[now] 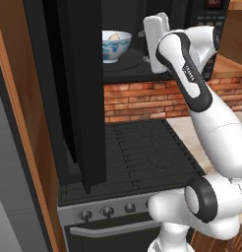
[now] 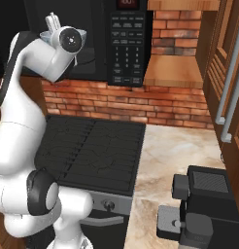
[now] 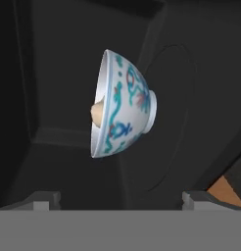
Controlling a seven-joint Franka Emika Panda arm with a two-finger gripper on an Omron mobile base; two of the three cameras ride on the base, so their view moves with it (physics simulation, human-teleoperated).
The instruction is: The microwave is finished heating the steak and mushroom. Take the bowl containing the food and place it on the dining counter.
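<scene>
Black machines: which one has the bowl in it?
The big microwave above the stove: its door hangs open and the blue-and-white bowl sits inside. The smaller black machine stands on the counter beside the stove.

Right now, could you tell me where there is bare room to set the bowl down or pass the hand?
The marbled counter lies bare between the stove and the wooden cabinet. Its near end is crowded by a dark appliance. Inside the microwave, open space surrounds the bowl.
</scene>
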